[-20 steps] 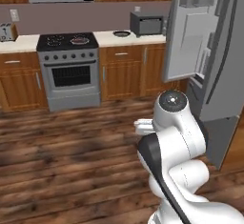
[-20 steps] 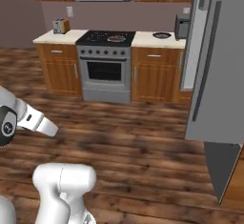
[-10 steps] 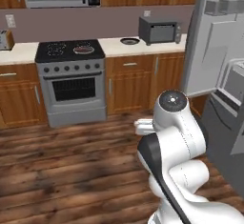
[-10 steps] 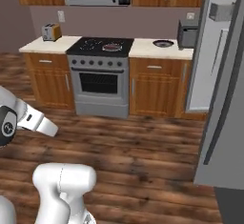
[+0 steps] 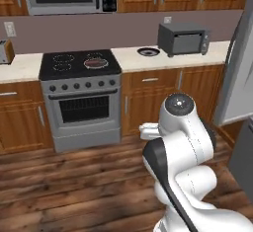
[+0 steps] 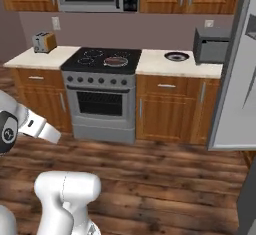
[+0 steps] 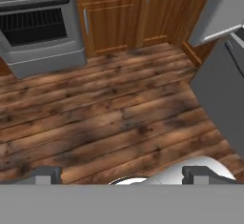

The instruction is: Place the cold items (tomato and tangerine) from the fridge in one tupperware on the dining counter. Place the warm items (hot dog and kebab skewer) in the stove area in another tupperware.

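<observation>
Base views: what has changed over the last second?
The base drove closer to the stove, so the whole scene shifted: the range looms larger and the fridge has slid to the right edge. The arm kept its folded pose, and the gripper stayed open and empty.

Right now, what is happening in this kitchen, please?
The white robot arm stands on the wooden floor, facing the stove area. Its gripper is open, holds nothing and points down at the floor. A kebab skewer sits on a burner, and a dark plate lies on the pale counter beside a toaster oven. The grey fridge is at the right edge with its door open. No food is being handled at this moment.
</observation>
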Robot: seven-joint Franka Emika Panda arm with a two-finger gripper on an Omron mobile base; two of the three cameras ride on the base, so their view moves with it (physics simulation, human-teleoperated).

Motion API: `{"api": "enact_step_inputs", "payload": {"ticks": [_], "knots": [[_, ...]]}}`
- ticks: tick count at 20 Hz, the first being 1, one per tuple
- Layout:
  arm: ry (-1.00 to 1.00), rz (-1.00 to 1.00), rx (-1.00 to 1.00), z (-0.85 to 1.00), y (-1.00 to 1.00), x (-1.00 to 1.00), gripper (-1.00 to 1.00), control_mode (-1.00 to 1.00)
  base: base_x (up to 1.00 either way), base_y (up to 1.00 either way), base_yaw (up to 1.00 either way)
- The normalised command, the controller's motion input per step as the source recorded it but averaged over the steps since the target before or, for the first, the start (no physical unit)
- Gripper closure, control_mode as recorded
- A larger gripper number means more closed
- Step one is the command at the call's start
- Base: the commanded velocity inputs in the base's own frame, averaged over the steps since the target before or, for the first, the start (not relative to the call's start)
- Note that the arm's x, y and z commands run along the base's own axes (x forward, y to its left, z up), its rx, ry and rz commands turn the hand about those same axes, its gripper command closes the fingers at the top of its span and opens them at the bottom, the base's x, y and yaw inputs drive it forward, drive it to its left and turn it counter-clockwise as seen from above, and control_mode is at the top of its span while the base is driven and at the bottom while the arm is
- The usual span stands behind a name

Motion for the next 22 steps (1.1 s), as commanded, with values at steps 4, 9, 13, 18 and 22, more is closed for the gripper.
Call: {"api": "enact_step_inputs", "payload": {"ticks": [4, 9, 13, 18, 22], "knots": [[0.0, 0.0, 0.0, 0.0, 0.0, 0.0, -1.0, 1.0, 1.0, 0.42, 0.0], [0.0, 0.0, 0.0, 0.0, 0.0, 0.0, -1.0, 1.0, 1.0, 0.36, 0.0], [0.0, 0.0, 0.0, 0.0, 0.0, 0.0, -1.0, 1.0, 1.0, 0.26, 0.0], [0.0, 0.0, 0.0, 0.0, 0.0, 0.0, -1.0, 1.0, 1.0, 0.18, 0.0], [0.0, 0.0, 0.0, 0.0, 0.0, 0.0, -1.0, 1.0, 1.0, 0.16, 0.0]]}}
